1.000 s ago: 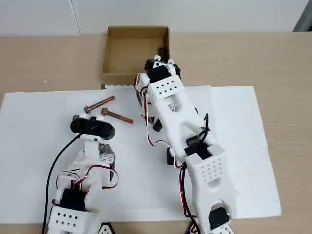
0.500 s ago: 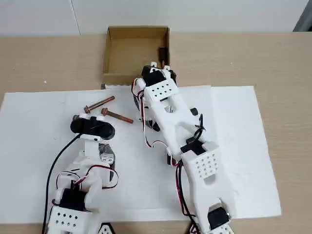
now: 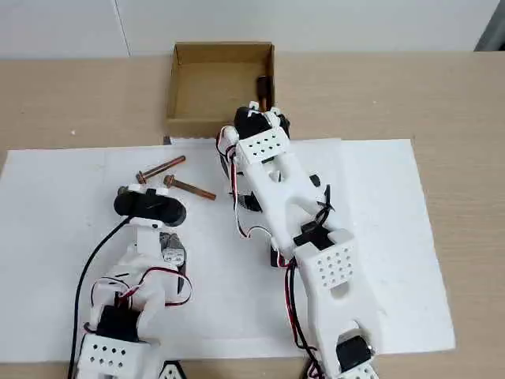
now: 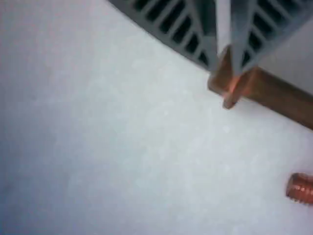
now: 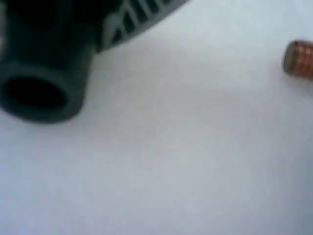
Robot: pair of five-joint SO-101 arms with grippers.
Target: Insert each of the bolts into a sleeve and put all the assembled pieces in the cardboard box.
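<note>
Well, bolts (image 3: 189, 187) on paper (image 3: 63, 205).

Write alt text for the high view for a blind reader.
Two white robot arms on a wooden table: the right arm extends to the near wall of a cardboard box, and two copper bolts lie on white paper by the left arm.

The surface (image 3: 71, 95) looks like pale wood-grain laminate, smooth and matt. A sheet of white paper (image 3: 379, 197) on it is flat and matt. The cardboard box (image 3: 170, 87) is plain brown card, dull and slightly fibrous. The bolts (image 3: 162, 169) are copper-coloured metal with a soft sheen (fine thread ridges show at the ends). The sleeve (image 5: 44, 73) is dark, smooth and matt, plastic or rubber. The arms (image 3: 284, 181) have white plastic shells, partly perforated, and black housings with a slight shine.
</note>
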